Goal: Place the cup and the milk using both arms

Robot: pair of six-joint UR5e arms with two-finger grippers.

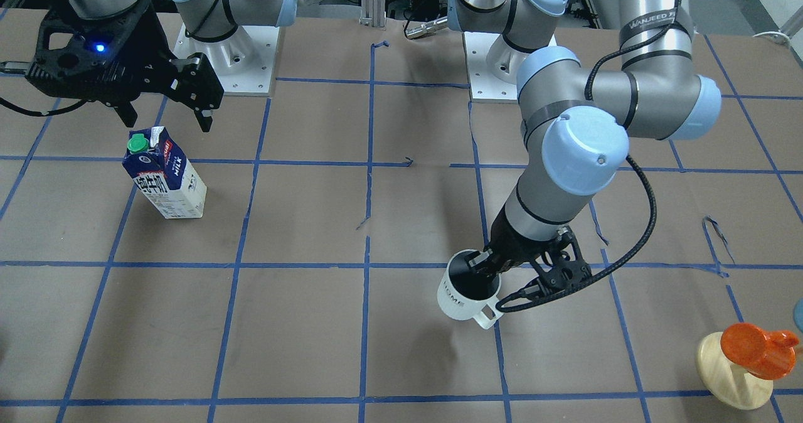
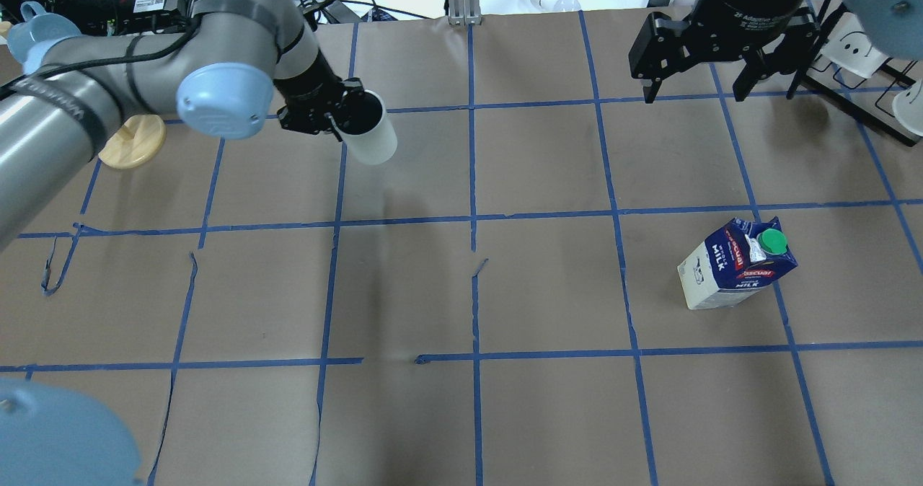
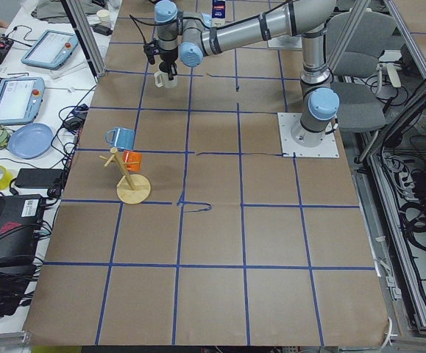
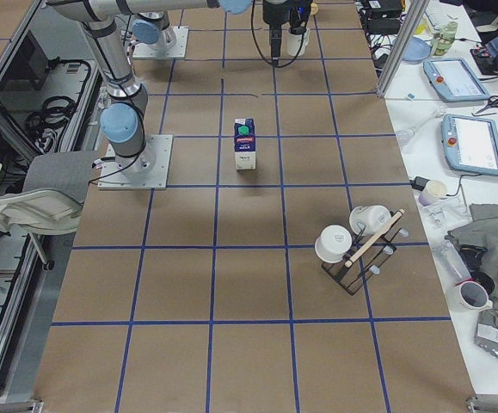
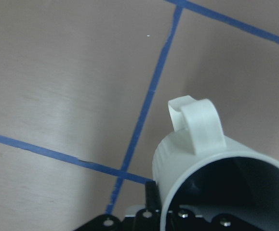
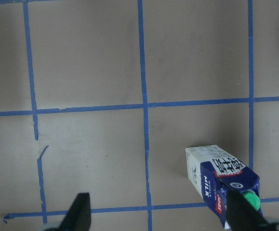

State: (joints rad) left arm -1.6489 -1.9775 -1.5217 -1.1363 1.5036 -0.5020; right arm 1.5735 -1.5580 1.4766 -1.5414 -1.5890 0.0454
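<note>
The white cup (image 1: pixel 465 290) with a dark inside hangs tilted above the table, handle toward the camera across the table. My left gripper (image 1: pixel 488 265) is shut on the cup's rim, one finger inside it. In the overhead view the cup (image 2: pixel 369 131) is left of centre near the far side. The left wrist view shows the cup (image 5: pixel 202 159) and its handle close up. The milk (image 1: pixel 166 175) stands upright on the table, green cap on top. It also shows in the overhead view (image 2: pixel 732 266). My right gripper (image 1: pixel 166 118) is open and empty, raised above and behind the milk (image 6: pixel 221 180).
An orange cup (image 1: pixel 756 348) sits on a pale wooden stand (image 1: pixel 728 373) at the table's edge on my left. Both arm bases (image 1: pixel 229 59) stand at the robot side. A rack with white cups (image 4: pixel 356 245) stands at the right end. Blue tape lines grid the brown table.
</note>
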